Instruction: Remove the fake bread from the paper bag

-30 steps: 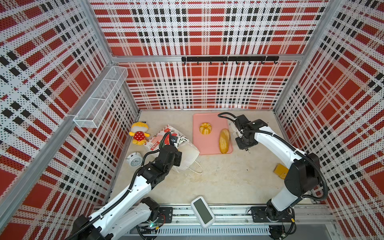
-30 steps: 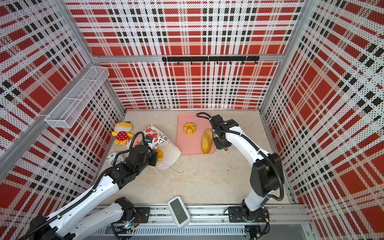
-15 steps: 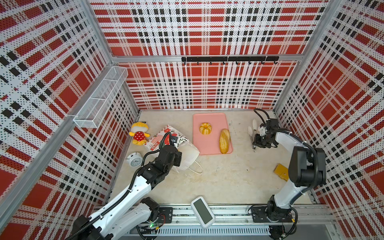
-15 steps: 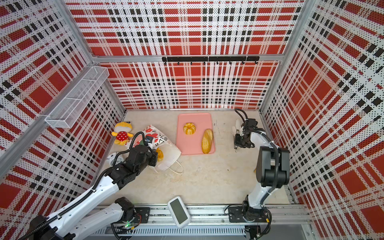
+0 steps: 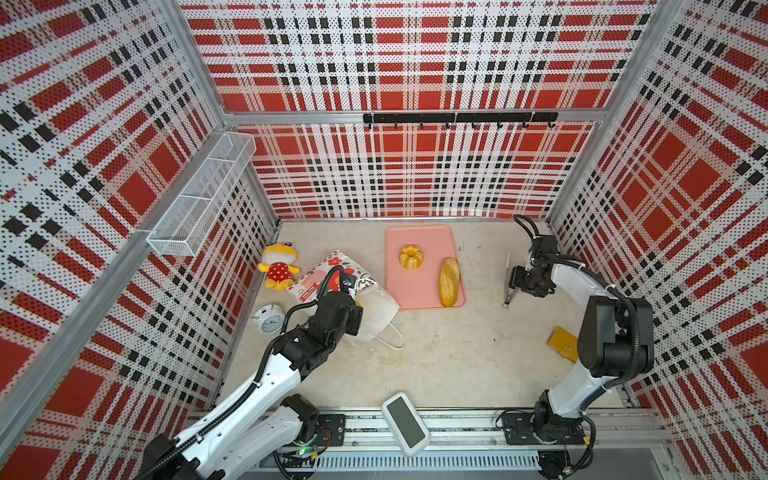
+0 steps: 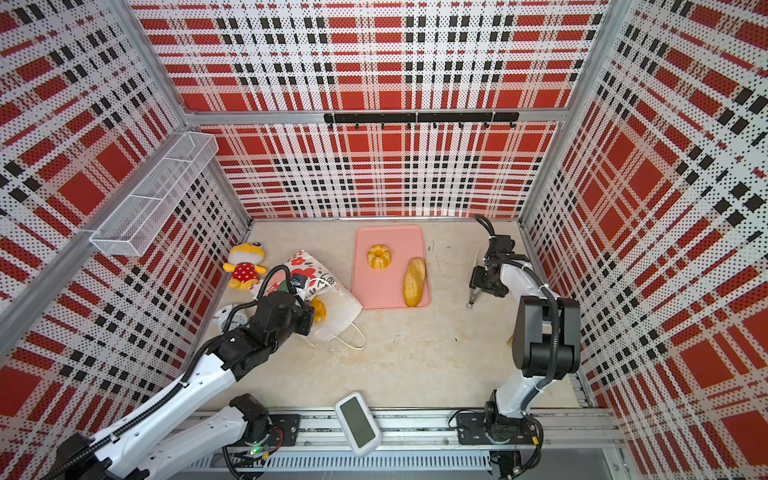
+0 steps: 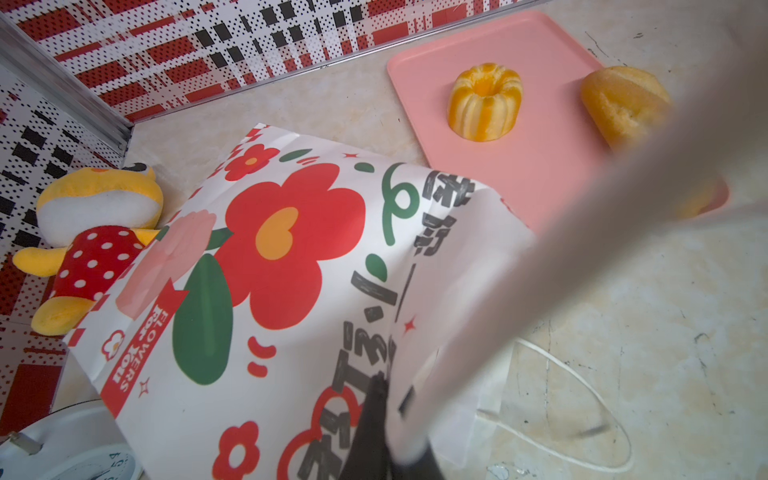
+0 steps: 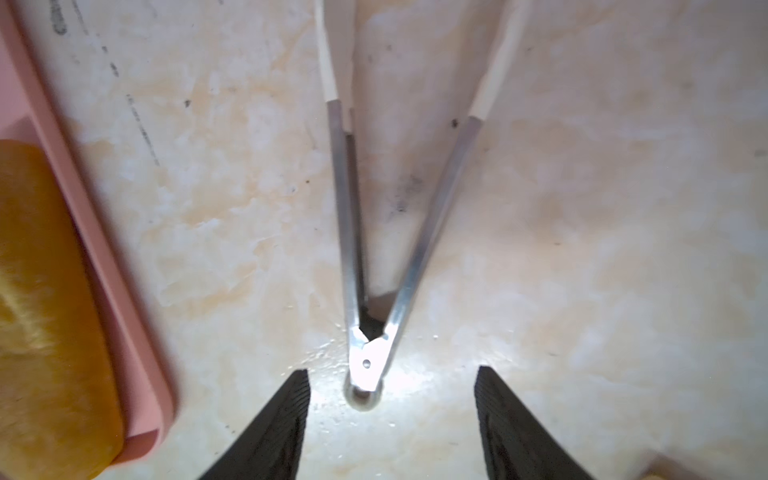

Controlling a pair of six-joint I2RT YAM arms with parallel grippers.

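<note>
Left gripper [image 7: 386, 399] is clamped tight on the rim of the paper bag [image 7: 270, 249], pinching the upper edge of the mouth and holding it up. The bag lies tipped on its side at the left of the table, bottom toward the back corner and mouth toward the front and middle. Over on the right, the right gripper [image 8: 390, 372] hangs with its fingers spread wide and nothing in them, straddling the hinge end of the tongs [image 8: 347, 232], which lie flat on the table. Their long axis runs front to back, the hinge is nearer the robot, and both fingers stand clear of the metal. It looks like a squeeze on those tongs comes next, and the bag's mouth is well off to the left with the pink tray [image 5: 415, 291] in between. The left arm is the nearer one, but it's busy. The count is one bag, one tray and one pair of tongs, plus three fake breads in sight. The ring cake [image 5: 410, 257] and long loaf [image 5: 449, 281] are on the tray, and a round bun [image 6: 318, 309] peeks from the bag's mouth in a top view
</note>
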